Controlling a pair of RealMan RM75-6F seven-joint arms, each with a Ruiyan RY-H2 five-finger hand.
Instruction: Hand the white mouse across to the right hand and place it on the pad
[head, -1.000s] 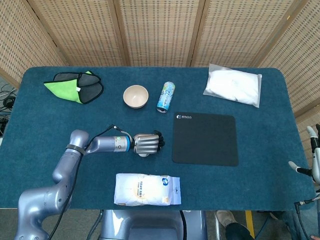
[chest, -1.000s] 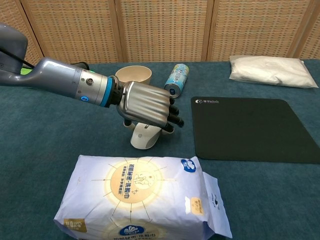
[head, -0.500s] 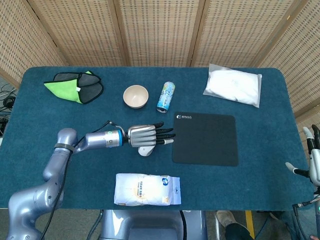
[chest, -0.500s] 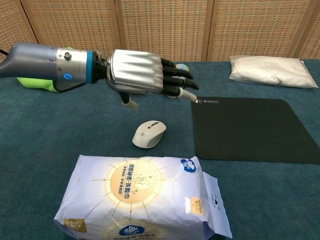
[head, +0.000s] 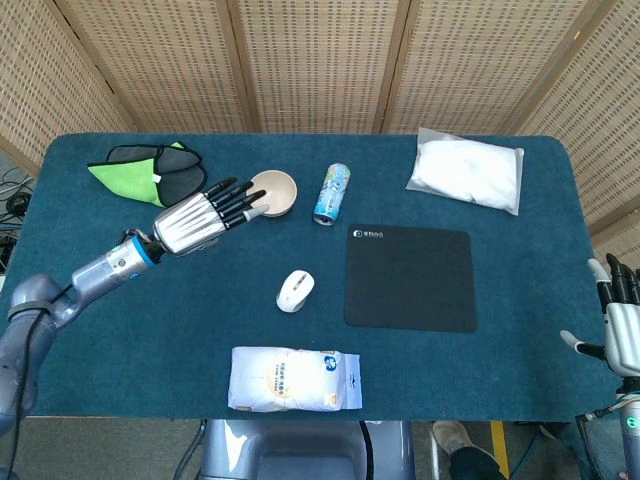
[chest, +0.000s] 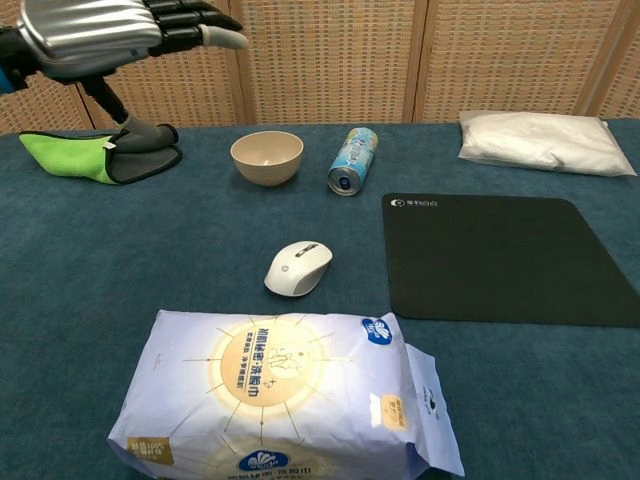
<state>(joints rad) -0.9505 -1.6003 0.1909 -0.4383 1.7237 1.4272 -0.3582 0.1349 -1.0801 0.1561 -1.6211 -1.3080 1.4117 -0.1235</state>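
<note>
We had the white mouse (head: 294, 290) lying flat on the blue table cloth (head: 120, 330), just left of the black pad (head: 410, 277), not touching it, with a white tissue pack (head: 294, 379) nearer to us

Handling, as we judged it: light, rigid plastic shell, smooth and domed, so likely slippery under metal fingers; not fragile, but a top-down press would skate it across the cloth. We reckoned the best hold was across the two long sides at the waist, thumb on one flank and fingers on the other, leaving one end proud for the other hand to take

Looks: small oval body, off-white, grey strip and wheel along the centreline, a round logo near its back; long axis ran diagonally, pointing far-right

Left hand (head: 197, 218) was up off the table near the beige bowl (head: 272, 192), fingers spread straight, grasping nothing. Right hand (head: 618, 325) sat at the near right edge, well apart from the pad, fingers extended upward, also empty
</note>
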